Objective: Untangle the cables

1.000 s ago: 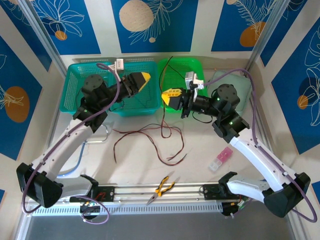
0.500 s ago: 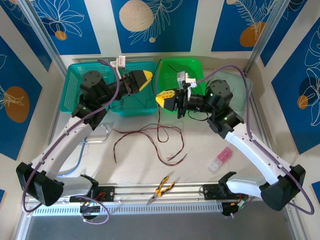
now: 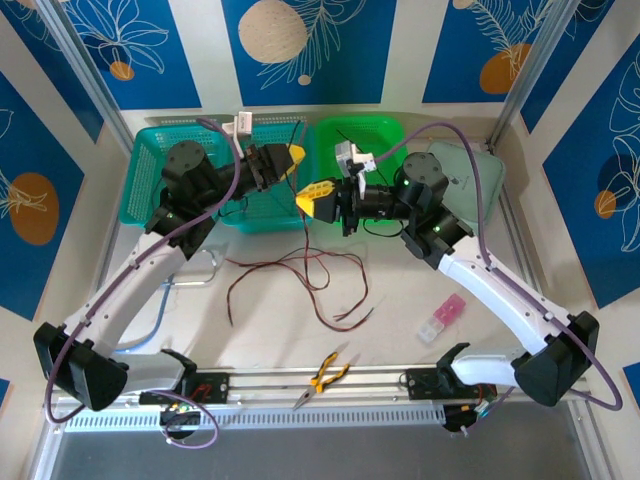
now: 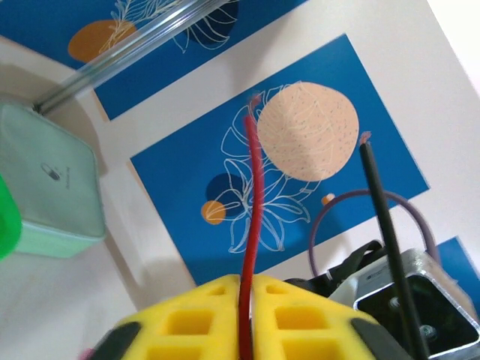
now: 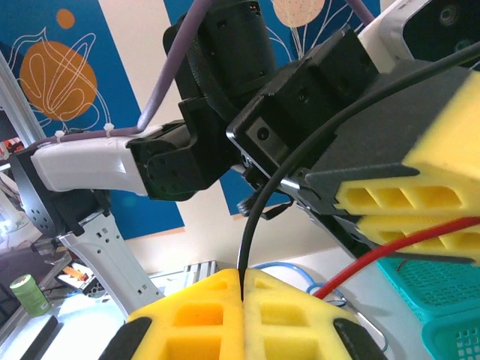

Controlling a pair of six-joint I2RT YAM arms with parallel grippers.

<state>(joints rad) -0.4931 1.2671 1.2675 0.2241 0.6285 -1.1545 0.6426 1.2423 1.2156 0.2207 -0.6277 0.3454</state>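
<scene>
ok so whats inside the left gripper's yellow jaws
A thin red wire rises from the seam of the left gripper, whose yellow foam jaws are shut on it. How far it runs down between them is covered by the foam.

Materials and finishes. We read the pads [image 4: 187, 324] of the left gripper [image 4: 246, 289] as matt yellow plastic moulded in open cells. The red cable [image 4: 250, 225] and black cable [image 5: 255, 212] carry smooth, faintly glossy insulation. The teal basket [image 3: 140, 175] and green basket [image 3: 385, 135] are glossy plastic lattice. The table [image 3: 400, 300] is matt white, and the pliers [image 3: 325, 377] have bare metal jaws.
</scene>
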